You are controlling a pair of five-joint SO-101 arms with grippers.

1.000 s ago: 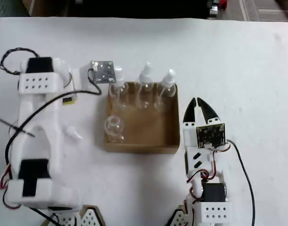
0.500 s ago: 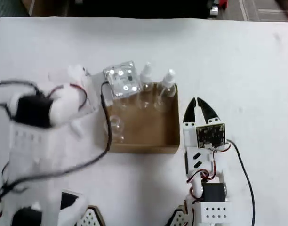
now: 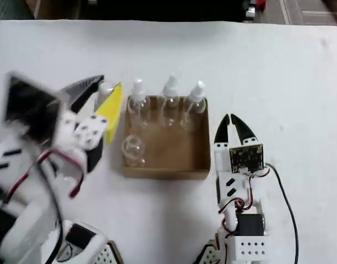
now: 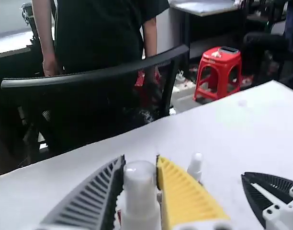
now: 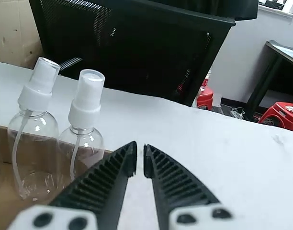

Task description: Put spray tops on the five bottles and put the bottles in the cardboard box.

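Observation:
The cardboard box (image 3: 201,165) lies at the table's middle. Along its far wall stand three clear bottles with white spray tops (image 3: 137,104) (image 3: 169,102) (image 3: 195,104). Near its left front sits a clear bottle without a top (image 3: 132,149). My left gripper (image 3: 109,83), one black and one yellow finger, is raised just left of the box and shut on a white spray top (image 3: 105,91); in the left wrist view this spray top (image 4: 138,184) stands between the fingers of the left gripper (image 4: 139,165). My right gripper (image 3: 230,122) rests slightly open on the table right of the box, and the right wrist view shows that gripper (image 5: 139,152) beside two capped bottles (image 5: 39,143) (image 5: 86,139).
White table stretches beyond and to the right of the box. The left arm's body and cables (image 3: 42,165) cover the left front of the table. A black chair (image 4: 89,81) and a red stool (image 4: 218,72) stand past the far edge.
The left arm has swung up and back from the box's far left corner, now raised left of the box with the spray top in its fingers. The right arm has not moved.

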